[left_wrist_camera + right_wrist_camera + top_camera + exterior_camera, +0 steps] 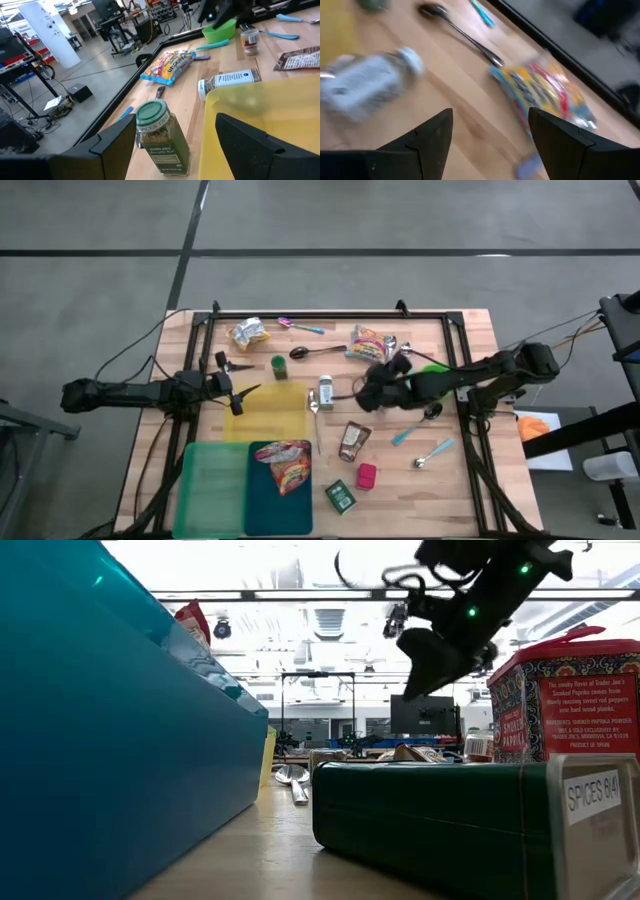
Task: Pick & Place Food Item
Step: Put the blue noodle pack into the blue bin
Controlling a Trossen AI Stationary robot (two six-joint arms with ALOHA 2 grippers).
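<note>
High view: right gripper [372,387] hangs empty with its fingers spread over the middle of the table [470,480], just short of the colourful snack packet [367,343] at the far side. That packet lies ahead of the fingers and slightly off to one side, flat on the wood, long axis roughly across the table. The right wrist view agrees: both dark fingers apart, nothing between them, packet [545,95] just beyond the tips, the lying spice bottle [367,85] off to the other side.

Left gripper [232,390] is also spread and empty, parked at the far-left corner of the yellow tray [285,420]; the green-lidded jar [160,137] stands right in front of it. Right arm is clearly nearer the far packet, so my guess is that's the pick (the left is well apart from it).

Counts, from above:
- snack packets: 3 – far right one, a yellow one [248,332] far left, a red one [285,463] already in the teal bin [262,510]
- brown pouch [352,440]: 1
- bins and trays: 3 – yellow, teal, green bin [210,485]
- tins near the front edge: a green tin [340,497] and a red tin [366,476]
- spoons and utensils: several, can't count them reliably
</note>
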